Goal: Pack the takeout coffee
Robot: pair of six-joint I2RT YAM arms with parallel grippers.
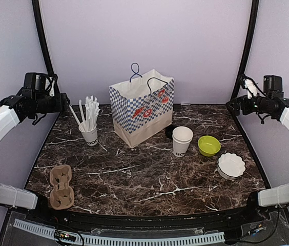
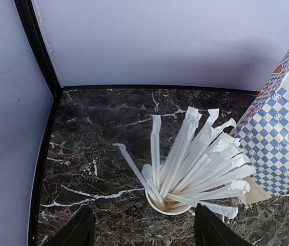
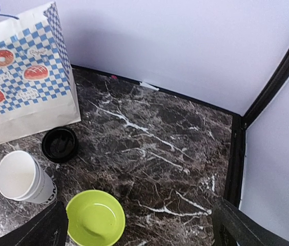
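The cup (image 1: 182,139) stands open and empty just right of the bag (image 1: 142,110), with its lid (image 1: 170,131) lying on the table (image 1: 149,177) between them. The straw cup (image 1: 89,134) is crammed with straws. The green bowl (image 1: 209,145) and carrier (image 1: 61,187) are empty. The table is dark marble and the walls (image 1: 144,36) lilac. The left claw (image 2: 143,215) and right claw (image 3: 139,205) gape wide, holding nothing.

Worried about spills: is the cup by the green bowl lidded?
No. The cup stands open; a black lid lies beside it.
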